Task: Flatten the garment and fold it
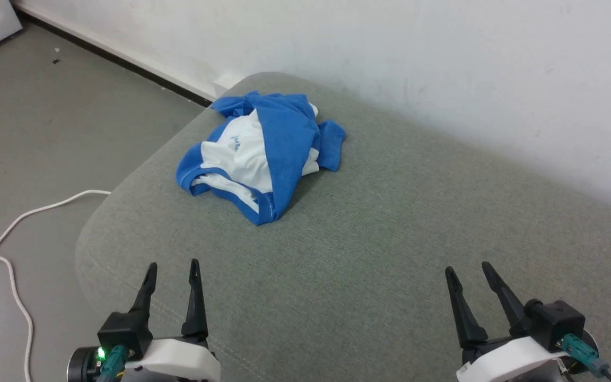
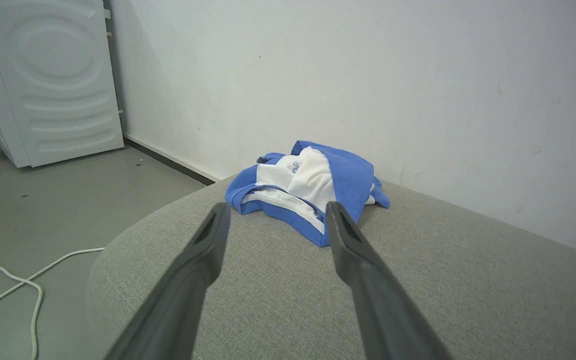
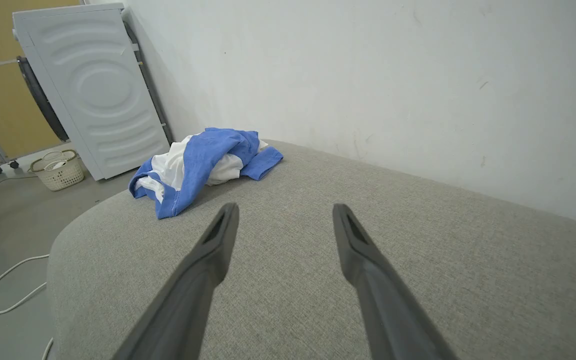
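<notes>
Now: garment [image 1: 260,159] bunched on gray cushion [image 1: 390,239] nr wall [image 1: 443,63]; cable [image 1: 93,192] on floor; L gripper [image 1: 173,262], R gripper [image 1: 467,265] spread wide, empty, well short of it.

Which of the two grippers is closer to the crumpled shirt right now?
The left gripper. The shirt lies almost straight ahead of it, while the right gripper, also open and empty, sits much farther off to the side.

Left hand [image 1: 173,262], right hand [image 1: 466,265]: black tapered fingers [image 1: 195,302], white wrists [image 1: 181,359].
</notes>
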Tool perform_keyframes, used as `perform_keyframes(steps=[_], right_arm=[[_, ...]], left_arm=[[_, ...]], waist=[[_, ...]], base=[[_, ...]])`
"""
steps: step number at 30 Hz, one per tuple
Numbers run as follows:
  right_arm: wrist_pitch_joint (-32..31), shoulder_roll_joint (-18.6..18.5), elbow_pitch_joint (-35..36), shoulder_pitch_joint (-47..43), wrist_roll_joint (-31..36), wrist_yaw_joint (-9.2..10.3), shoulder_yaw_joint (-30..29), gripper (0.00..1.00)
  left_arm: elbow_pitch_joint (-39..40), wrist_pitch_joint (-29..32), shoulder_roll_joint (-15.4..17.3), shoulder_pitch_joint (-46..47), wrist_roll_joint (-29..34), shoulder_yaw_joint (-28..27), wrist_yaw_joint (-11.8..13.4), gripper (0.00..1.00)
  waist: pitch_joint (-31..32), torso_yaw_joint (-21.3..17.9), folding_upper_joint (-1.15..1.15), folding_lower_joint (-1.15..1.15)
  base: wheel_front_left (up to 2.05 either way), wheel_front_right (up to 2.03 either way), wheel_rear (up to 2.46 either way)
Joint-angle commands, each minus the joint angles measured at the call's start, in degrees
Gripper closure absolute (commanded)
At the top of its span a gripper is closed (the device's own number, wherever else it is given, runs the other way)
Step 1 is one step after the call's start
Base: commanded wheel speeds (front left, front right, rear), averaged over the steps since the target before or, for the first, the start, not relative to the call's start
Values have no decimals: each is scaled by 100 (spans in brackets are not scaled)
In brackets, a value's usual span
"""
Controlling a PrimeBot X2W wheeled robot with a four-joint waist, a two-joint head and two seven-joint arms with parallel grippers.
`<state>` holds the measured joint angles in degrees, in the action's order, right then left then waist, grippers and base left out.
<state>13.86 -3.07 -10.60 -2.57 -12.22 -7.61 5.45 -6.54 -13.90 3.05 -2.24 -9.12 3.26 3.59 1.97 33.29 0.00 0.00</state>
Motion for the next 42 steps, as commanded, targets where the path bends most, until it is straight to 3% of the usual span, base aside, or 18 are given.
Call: perform_keyframes(steps=[1,16,24,32,37,42], right_arm=[[65,19,-47,-46,-54,12,6,0],[114,19,-101,-33,-91,12,6,0],[114,19,-75,135,30,12,13,0],[66,19,5,472,470,12,-164,0],[-97,19,215,632,739,12,-342,0],[-228,19,445,746,879,12,-430,0]], left_arm=[[-31,-61,-17,-75,-34,10,40,0],[-87,-110,-17,-73,-74,-14,52,0],[-567,78,100,854,-437,-116,-332,0],[-1516,1098,528,2865,-1176,-414,-791,0],[-2327,2219,870,3841,-1568,-489,-908,0],[-2910,3020,1014,4385,-2035,-666,-954,0]], waist=[[1,69,0,0],[10,108,0,0],[-276,-135,0,0],[-1015,-743,0,0],[-1511,-1115,0,0],[-1939,-1421,0,0]], base=[[0,0,0],[0,0,0],[0,0,0],[0,0,0],[0,0,0],[0,0,0]])
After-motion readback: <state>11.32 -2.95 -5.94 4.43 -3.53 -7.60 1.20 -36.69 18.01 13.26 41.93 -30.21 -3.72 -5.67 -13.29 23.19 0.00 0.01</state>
